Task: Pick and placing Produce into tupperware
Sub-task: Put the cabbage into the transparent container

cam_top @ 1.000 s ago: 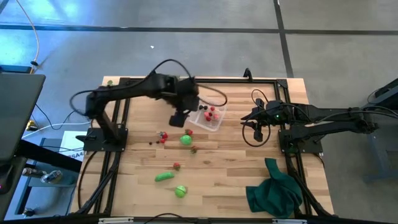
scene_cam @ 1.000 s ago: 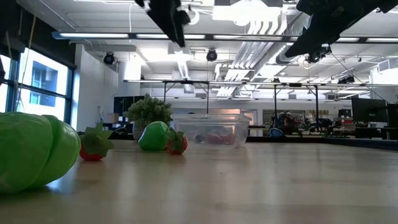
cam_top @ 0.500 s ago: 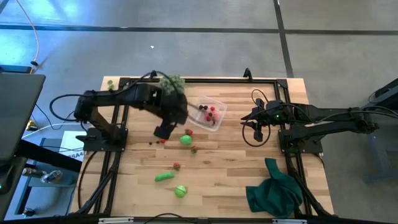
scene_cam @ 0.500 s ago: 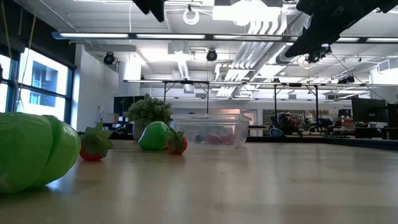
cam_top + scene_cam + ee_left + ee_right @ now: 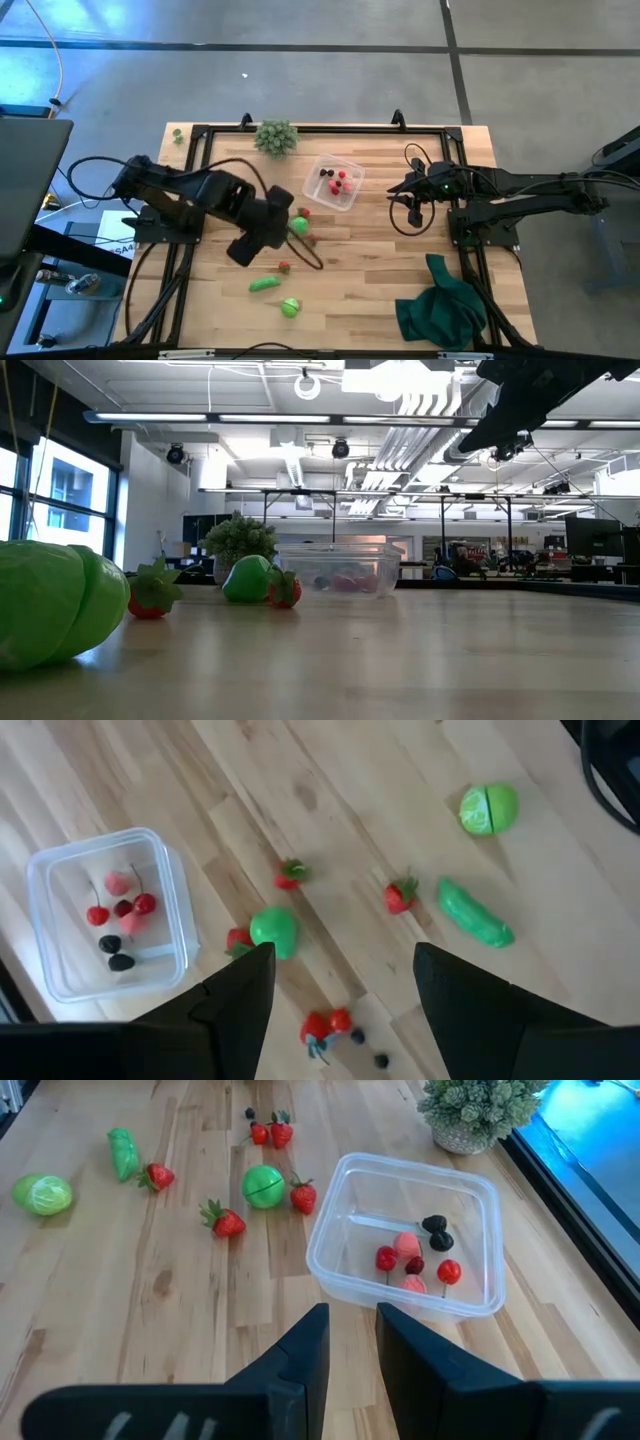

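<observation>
The clear tub (image 5: 336, 182) sits in the upper middle of the overhead picture, already holding a few red and dark berries. It looks light and thin-walled, likely to skid on the wooden table (image 5: 380, 280) if nudged, so anything going in is best dropped from above, not pushed against the rim.

The loose pieces lie below and left of it. The round green ball (image 5: 299, 225) is at the centre, partly behind the left arm; it looks hard, smooth and apt to roll, so I would pinch it across its widest part. The green pod (image 5: 263, 285) and the pale green cabbage-like ball (image 5: 290, 308) lie lower down; the pod should be gripped across its short width. The small strawberries (image 5: 226, 1221) and tiny berries (image 5: 322, 1025) look featherlight and easily flicked away; take them square from above.

The left gripper (image 5: 340, 995) hovers over this scatter, its fingers spread and empty. The right gripper (image 5: 350, 1342) waits to the tub's right, fingers slightly parted, holding nothing.
</observation>
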Available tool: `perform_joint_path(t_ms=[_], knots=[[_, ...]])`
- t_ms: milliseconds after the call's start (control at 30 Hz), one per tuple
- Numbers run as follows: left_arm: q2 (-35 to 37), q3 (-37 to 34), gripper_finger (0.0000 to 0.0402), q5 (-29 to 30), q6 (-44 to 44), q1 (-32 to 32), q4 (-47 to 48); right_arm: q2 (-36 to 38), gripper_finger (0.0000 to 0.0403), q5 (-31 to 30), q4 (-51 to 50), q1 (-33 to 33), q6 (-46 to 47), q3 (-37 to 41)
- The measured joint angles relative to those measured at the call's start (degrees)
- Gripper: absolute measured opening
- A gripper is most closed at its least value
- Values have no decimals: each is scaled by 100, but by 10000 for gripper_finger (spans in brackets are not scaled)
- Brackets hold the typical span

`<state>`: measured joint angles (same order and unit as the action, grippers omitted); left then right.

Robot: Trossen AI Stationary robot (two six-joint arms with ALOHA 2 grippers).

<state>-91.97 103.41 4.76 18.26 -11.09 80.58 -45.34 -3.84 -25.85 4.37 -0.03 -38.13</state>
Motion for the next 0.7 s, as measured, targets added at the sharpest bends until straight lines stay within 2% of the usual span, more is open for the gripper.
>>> perform_joint_path(t_ms=[233, 400, 700], knots=[[31, -2, 230, 278, -517, -419, -39, 0, 75, 2, 0, -1, 2, 0], [37, -85, 230, 266, -748, -697, -586, 0, 75, 7, 0, 0, 0, 0], [104, -1473, 230, -15, -1378, -1124, -1975, -2, 75, 33, -2, -1, 2, 0]])
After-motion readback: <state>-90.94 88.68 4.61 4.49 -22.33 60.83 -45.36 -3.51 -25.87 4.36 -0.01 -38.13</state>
